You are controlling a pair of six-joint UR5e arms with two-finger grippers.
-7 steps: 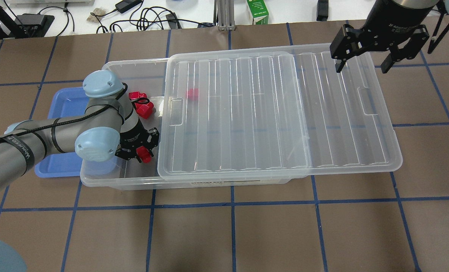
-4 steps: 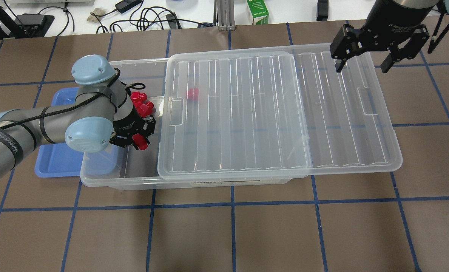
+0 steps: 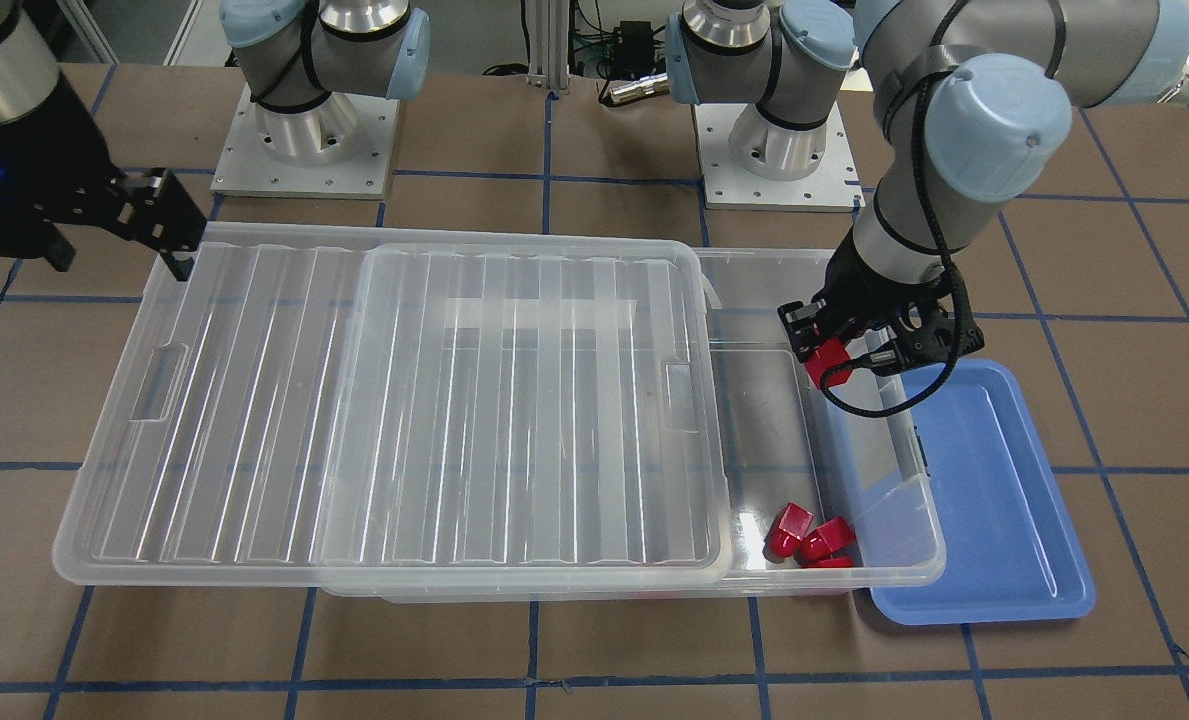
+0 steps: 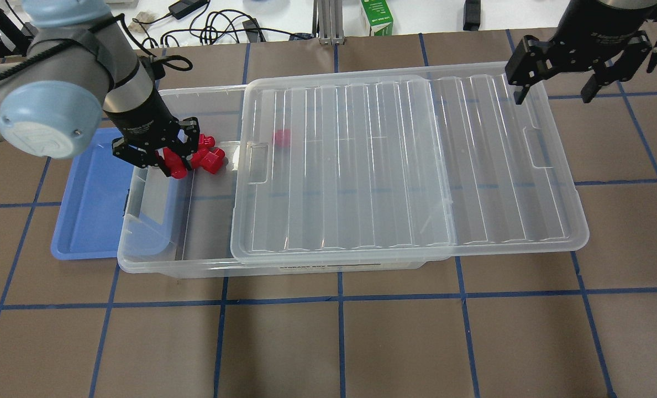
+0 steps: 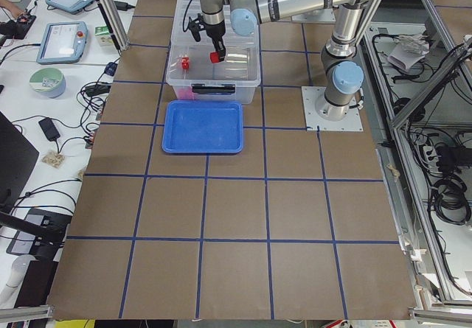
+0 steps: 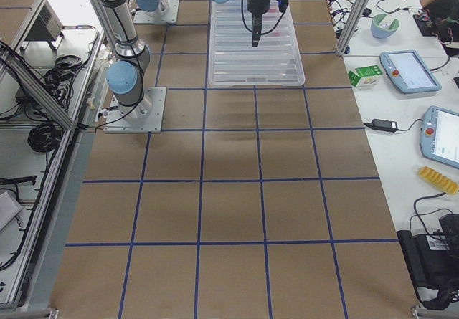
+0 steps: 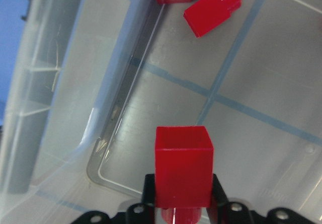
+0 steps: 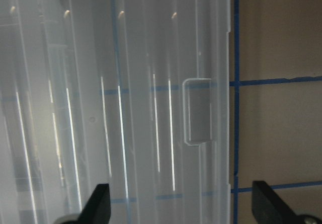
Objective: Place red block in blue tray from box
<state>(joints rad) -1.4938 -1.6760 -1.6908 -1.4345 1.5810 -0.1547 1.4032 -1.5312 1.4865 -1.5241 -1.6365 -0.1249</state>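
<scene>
1. The left claw [image 3: 830,354] is clamped shut on the red block [image 7: 182,166], holding it above the floor of the box [image 4: 157,265].
2. Just below the claw is the box's end wall, and the blue tray [image 4: 90,221] is beyond that.
3. The loose red pieces [image 4: 209,160] and the lid [image 4: 405,166] edge sit apart on the claw's other side.
4. The right claw [image 4: 553,97] is spread wide above the lid's far end.

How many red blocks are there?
4 for sure: one block in the left hand, two loose in the box's open end, one under the lid. More may hide in that cluster.

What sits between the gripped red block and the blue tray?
The clear end wall of the box, in the overhead view; red block inside it, blue tray outside.
</scene>
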